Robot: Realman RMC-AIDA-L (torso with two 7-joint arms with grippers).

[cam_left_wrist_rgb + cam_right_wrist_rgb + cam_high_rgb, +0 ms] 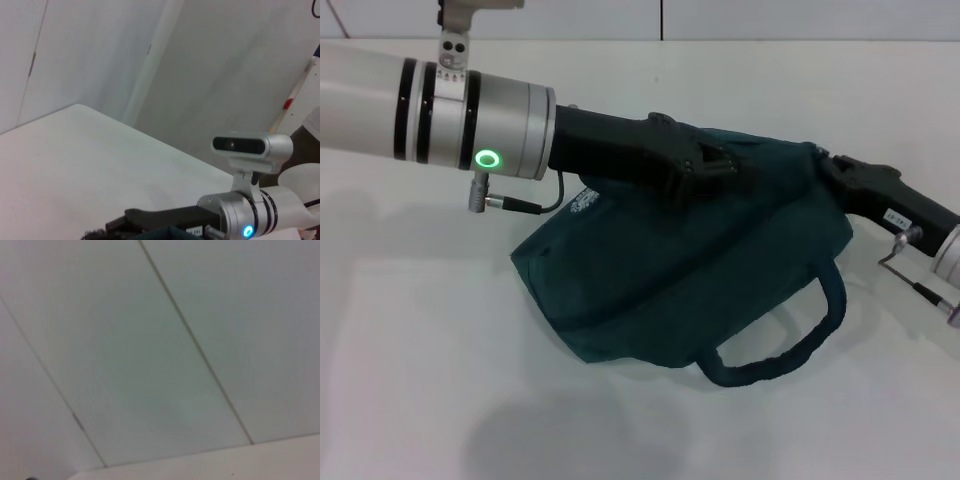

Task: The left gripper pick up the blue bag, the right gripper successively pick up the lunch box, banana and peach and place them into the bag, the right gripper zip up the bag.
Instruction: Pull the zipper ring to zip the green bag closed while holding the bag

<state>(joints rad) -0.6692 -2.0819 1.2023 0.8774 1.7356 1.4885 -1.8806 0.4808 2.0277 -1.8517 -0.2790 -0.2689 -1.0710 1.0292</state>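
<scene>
The blue bag (670,270) rests tilted on the white table, one loop handle (790,345) drooping at its front. My left gripper (712,165) reaches in from the left and is shut on the fabric along the bag's top edge. My right gripper (828,165), with its white label, comes in from the right and meets the bag's upper right end, where its tips are hidden by fabric. The left wrist view shows the right gripper (117,227) beside a sliver of the bag (170,232). The lunch box, banana and peach are out of view.
The white table (420,380) carries the bag's shadow beside it. A pale panelled wall (150,350) stands behind the table. The right arm's wrist camera (250,145) sits above its silver wrist.
</scene>
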